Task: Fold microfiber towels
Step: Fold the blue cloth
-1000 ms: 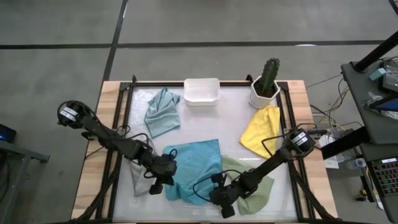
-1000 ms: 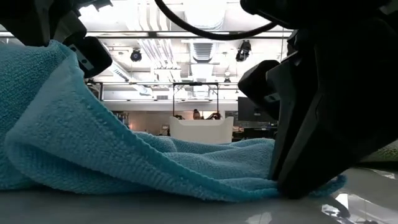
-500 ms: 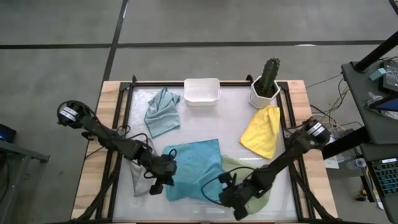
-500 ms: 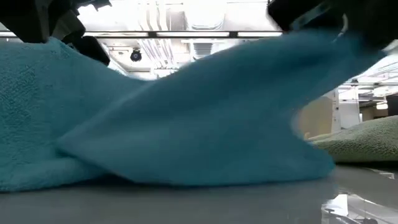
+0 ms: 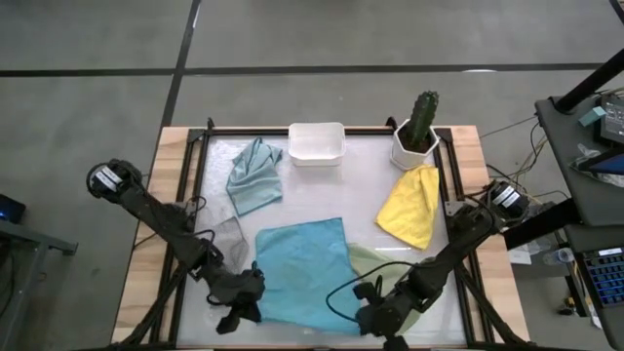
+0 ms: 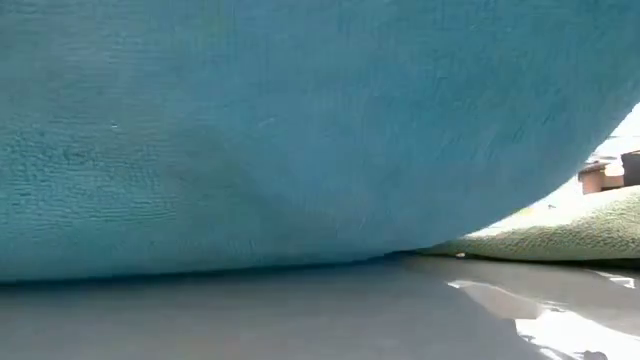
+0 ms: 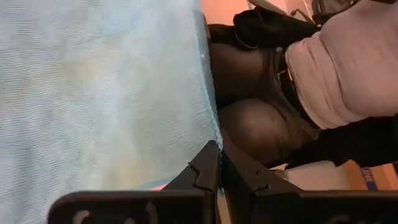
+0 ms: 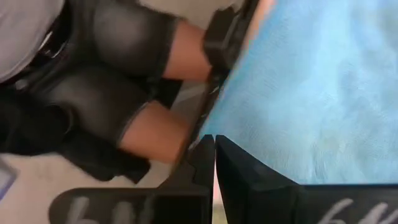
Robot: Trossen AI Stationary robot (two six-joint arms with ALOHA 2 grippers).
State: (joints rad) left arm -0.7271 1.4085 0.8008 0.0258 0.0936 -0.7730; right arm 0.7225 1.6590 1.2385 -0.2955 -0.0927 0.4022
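Bright blue towel (image 5: 302, 268) lying spread near table's (image 5: 331, 190) front edge, stretching between both grippers. Left gripper (image 5: 241, 310) pinching towel's front-left corner, jaws closed on edge. Right gripper (image 5: 375, 317) pinching front-right corner, jaws closed on it. Sage green towel (image 5: 395, 283) lying just beside right jaws. Grey towel (image 5: 226, 239) sitting beyond left jaws. Yellow towel (image 5: 411, 205), pale blue-grey towel (image 5: 253, 175) lying well apart, farther back.

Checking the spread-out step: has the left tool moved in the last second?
Yes. The left tool, shut on the bright blue microfiber towel, has drawn toward the table's near edge, away from the white rectangular plastic tub.
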